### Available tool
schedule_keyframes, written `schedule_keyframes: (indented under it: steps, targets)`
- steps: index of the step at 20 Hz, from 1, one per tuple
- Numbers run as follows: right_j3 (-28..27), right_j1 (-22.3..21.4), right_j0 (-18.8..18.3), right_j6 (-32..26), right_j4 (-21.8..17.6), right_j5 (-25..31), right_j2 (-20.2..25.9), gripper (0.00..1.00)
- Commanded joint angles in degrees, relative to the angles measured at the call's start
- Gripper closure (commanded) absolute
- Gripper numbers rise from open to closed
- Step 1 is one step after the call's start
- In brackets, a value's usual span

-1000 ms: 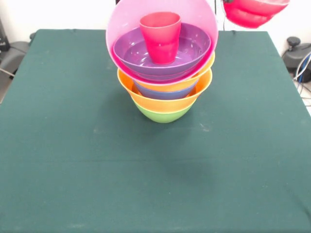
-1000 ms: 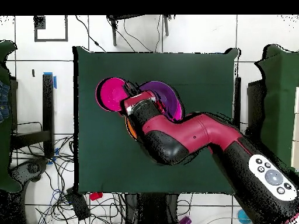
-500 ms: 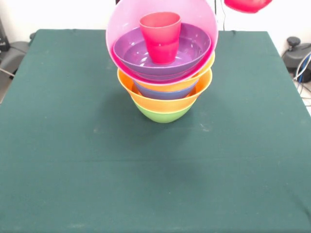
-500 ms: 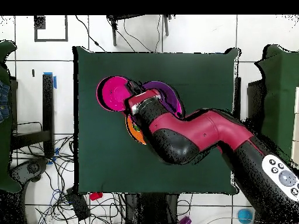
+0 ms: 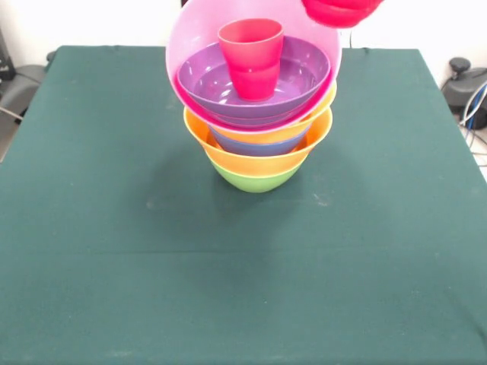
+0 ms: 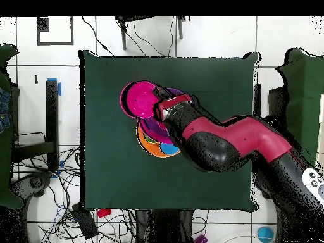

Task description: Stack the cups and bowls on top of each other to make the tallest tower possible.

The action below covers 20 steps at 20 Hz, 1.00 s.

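The tower (image 5: 256, 156) stands at the table's far middle: a green bowl (image 5: 255, 181) as base, two orange bowls (image 5: 228, 158) with a blue bowl (image 5: 259, 147) between them. On top, a tilted large pink bowl (image 5: 190, 46) holds the purple bowl (image 5: 221, 87). The red cup (image 5: 251, 53) stands in the purple bowl. The small red bowl (image 5: 338, 11) hangs in the air at the pink bowl's upper right. In the overhead view my gripper (image 6: 158, 109) is shut on it (image 6: 142, 100), above the pink bowl's edge. The green and light blue cups are mostly out of view.
The green table cloth (image 5: 114, 251) carries only the tower. My red arm (image 6: 221, 142) reaches across the table's middle and hides part of the tower from above. Black equipment and cables (image 5: 466, 84) lie beyond the table's right edge.
The held red bowl has moved left in the front view, from off to the tower's right to over the pink bowl's edge. The tower has not moved.
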Motion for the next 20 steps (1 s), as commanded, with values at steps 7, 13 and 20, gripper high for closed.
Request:
schedule_keyframes:
  steps: [7, 13, 20]
  targets:
    - [-5.9, 10.2, -1.4, -27.8, -5.6, 15.0, 2.0, 1.00]
    - [-7.0, 12.2, -2.8, -32.1, -3.6, 18.9, 3.6, 1.00]
    - [-9.4, 14.1, -3.8, -36.5, -1.7, 23.1, 3.7, 1.00]
